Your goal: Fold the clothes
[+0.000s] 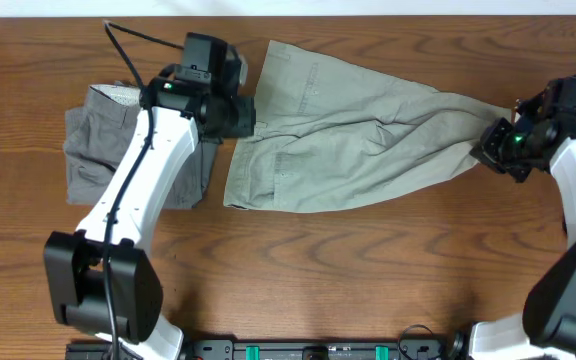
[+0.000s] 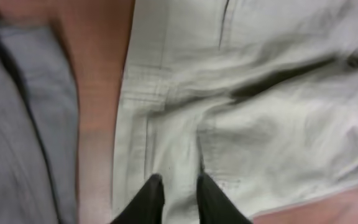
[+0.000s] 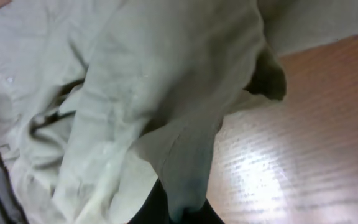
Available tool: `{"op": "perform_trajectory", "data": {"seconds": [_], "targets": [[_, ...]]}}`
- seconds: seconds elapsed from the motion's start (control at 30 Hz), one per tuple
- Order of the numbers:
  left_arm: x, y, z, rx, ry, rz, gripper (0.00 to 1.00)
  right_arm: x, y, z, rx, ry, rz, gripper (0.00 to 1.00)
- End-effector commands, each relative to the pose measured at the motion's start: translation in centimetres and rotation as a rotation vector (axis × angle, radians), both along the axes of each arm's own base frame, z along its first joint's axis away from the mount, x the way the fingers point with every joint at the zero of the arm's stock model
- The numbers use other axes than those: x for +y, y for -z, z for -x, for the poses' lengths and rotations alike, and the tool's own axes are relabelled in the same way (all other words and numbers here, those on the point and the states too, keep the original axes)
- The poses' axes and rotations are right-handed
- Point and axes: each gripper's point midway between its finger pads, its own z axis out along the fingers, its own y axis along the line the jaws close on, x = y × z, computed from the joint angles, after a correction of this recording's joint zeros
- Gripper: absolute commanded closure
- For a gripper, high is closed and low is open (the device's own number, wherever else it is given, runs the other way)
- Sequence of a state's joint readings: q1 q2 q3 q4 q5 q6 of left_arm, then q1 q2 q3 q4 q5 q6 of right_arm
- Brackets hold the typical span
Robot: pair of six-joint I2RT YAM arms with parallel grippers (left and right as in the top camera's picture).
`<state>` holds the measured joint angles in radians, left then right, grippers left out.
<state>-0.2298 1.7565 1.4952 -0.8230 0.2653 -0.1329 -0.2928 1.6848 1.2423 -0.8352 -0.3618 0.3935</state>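
Observation:
Light khaki shorts [image 1: 348,140] lie spread across the middle of the table, waistband to the left and legs to the right. My left gripper [image 1: 249,115] hovers over the waistband end; in the left wrist view [image 2: 180,182] its jaws stand a little apart, with the flat khaki cloth [image 2: 260,124] showing in the gap and nothing pinched. My right gripper [image 1: 485,150] is at the right leg end, and in the right wrist view [image 3: 185,211] it is shut on a fold of the khaki hem [image 3: 185,162], which lifts off the wood. Folded darker grey shorts [image 1: 93,150] lie at the left.
The grey shorts [image 2: 17,124] sit close to the khaki waistband, with a strip of brown table [image 2: 98,93] between them. My left arm [image 1: 138,190] crosses over the grey shorts. Bare wood [image 1: 368,270] runs along the front.

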Motion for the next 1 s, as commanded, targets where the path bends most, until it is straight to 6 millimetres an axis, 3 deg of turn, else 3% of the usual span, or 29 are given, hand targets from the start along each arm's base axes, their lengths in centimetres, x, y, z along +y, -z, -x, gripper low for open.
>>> {"op": "perform_trajectory", "data": {"seconds": [0.0, 0.07, 0.27, 0.47, 0.67, 0.73, 0.87, 0.93, 0.97], "targets": [[0.3, 1.9, 1.4, 0.109, 0.0, -0.015, 0.77, -0.1, 2.2, -0.2, 0.061, 0.025, -0.011, 0.96], [0.7, 3.3, 3.0, 0.188, -0.001, -0.033, 0.75, -0.2, 3.0, -0.2, 0.08, 0.026, -0.016, 0.91], [1.8, 7.4, 7.6, 0.366, -0.007, -0.073, 0.53, -0.6, 3.3, -0.4, 0.073, 0.017, -0.002, 0.55], [3.6, 11.5, 9.5, 0.408, -0.084, -0.122, 0.51, -0.6, 3.4, -0.2, 0.08, 0.011, -0.002, 0.51], [3.8, 13.5, 9.8, 0.384, -0.094, -0.121, 0.51, -0.4, 3.5, 0.2, 0.092, -0.002, -0.003, 0.51], [3.8, 13.9, 9.7, 0.372, -0.094, -0.118, 0.57, -0.3, 3.5, 0.5, 0.099, -0.022, 0.0, 0.51], [3.6, 14.2, 9.5, 0.357, -0.093, -0.108, 0.94, -0.2, 3.6, 0.9, 0.106, -0.067, 0.007, 0.55], [3.2, 14.0, 9.5, 0.364, -0.091, -0.08, 0.94, -0.1, 3.7, 1.3, 0.12, -0.07, 0.004, 0.67], [3.0, 13.7, 9.5, 0.37, -0.089, -0.069, 0.94, 0.0, 3.7, 1.5, 0.126, -0.075, 0.002, 0.78]]}}
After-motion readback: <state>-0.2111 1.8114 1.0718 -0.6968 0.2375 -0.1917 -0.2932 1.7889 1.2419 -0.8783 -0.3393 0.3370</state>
